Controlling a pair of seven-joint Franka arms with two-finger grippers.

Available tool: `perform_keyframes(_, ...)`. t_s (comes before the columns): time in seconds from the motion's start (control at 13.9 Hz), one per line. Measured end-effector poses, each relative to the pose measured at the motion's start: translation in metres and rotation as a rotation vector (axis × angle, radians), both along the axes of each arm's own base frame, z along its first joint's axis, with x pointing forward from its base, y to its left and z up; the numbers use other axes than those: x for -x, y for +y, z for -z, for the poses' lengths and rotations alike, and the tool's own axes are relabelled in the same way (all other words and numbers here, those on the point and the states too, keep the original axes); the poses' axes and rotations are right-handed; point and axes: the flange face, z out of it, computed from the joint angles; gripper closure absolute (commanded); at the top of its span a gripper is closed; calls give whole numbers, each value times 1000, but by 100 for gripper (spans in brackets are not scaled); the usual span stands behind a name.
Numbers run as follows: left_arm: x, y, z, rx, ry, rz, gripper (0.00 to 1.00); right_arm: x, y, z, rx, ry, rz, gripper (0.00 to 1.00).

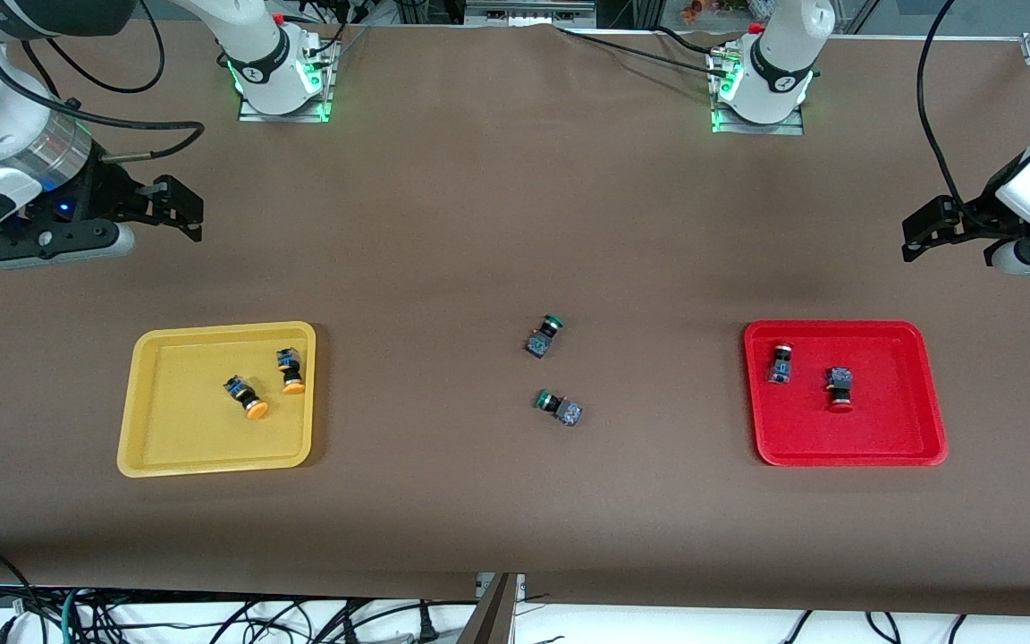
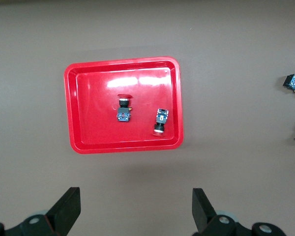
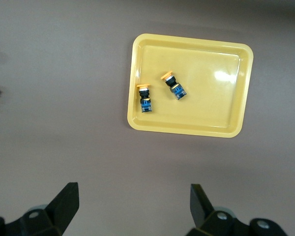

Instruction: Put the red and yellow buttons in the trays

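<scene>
1. Nearest the front camera, at lower left of the front view, lies the yellow tray (image 1: 215, 456). We see two yellow buttons in it, one (image 1: 246, 398) near its middle and one (image 1: 291, 368) close beside it, nearer the rim that faces mid-table.
2. At lower right of that view lies the red tray (image 1: 846, 456), holding two red buttons: one (image 1: 839, 388) mid-tray, one (image 1: 780, 361) a little farther from the camera, toward the rim that faces mid-table.
3. Mid-frame, between the trays and well apart from both, two green buttons lie on the brown table (image 1: 479, 224), one (image 1: 560, 408) nearer the camera than the other (image 1: 544, 335).
4. At upper left of the front view, the right gripper (image 1: 177, 215) hangs over bare table above the yellow tray's end; in its wrist view the claw (image 3: 132, 206) stands wide with nothing between the fingers.
5. At upper right of the front view, the left gripper (image 1: 926, 234) hangs over bare table near the red tray's end; its wrist view shows the claw (image 2: 136, 209) spread wide and empty too.
6. We judge the task done: every red and yellow button sits in the tray of its colour, and only the green ones, which the task does not ask for, are left out.
</scene>
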Motion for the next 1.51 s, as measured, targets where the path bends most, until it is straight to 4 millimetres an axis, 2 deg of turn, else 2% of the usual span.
perform_keyframes(0.22,0,0,1,0,5,0,0,0,-6,1,-4,11,13,0)
perform_keyframes(0.5,2,0,2,-1,16,0,0,2,-51,6,0,85,86,0)
perform_keyframes(0.58,2,0,2,-1,16,0,0,3,-54,6,-2,91,90,0)
perform_keyframes(1.08,4,-3,3,-1,34,4,0,2,-38,4,-11,74,62,0)
perform_keyframes(1.37,4,-6,4,-1,41,9,0,2,-20,3,-31,57,32,0)
perform_keyframes(1.51,5,-6,4,-2,49,10,0,2,-18,2,-32,55,30,0)
